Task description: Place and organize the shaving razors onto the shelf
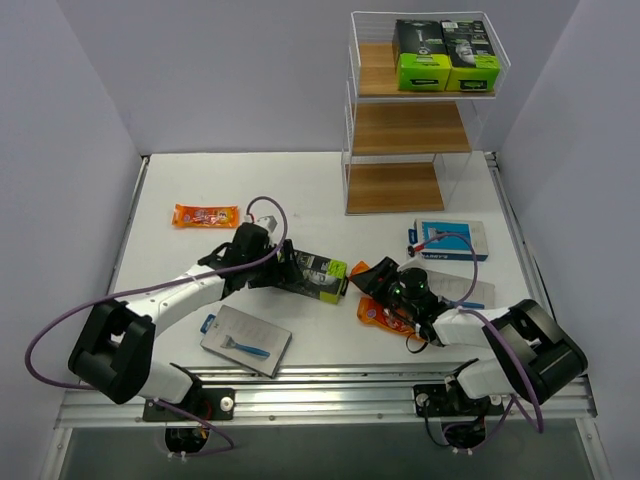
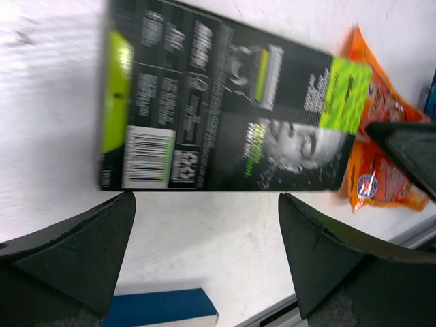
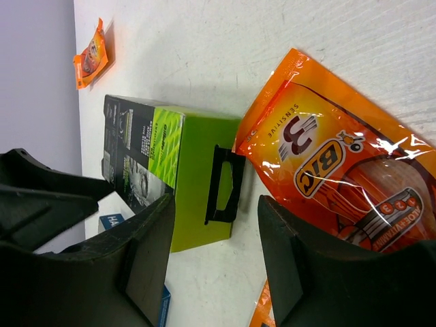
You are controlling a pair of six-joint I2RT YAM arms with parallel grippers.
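A black-and-lime razor box (image 1: 320,276) lies flat mid-table. My left gripper (image 1: 288,264) is open and empty just left of it; in the left wrist view the box (image 2: 225,109) lies just beyond the open gripper (image 2: 204,252). My right gripper (image 1: 376,278) is open and empty, between the box's lime end (image 3: 201,184) and an orange BIC packet (image 3: 340,170); that packet (image 1: 375,310) lies under the right wrist. The shelf (image 1: 410,130) stands at the back right with two black-and-lime boxes (image 1: 445,55) on its top tier.
A second orange packet (image 1: 205,215) lies far left. A blue razor card (image 1: 448,240) lies below the shelf, a grey card (image 1: 246,340) sits near the front edge, and another card (image 1: 472,291) lies under the right arm. Purple cables loop off both arms.
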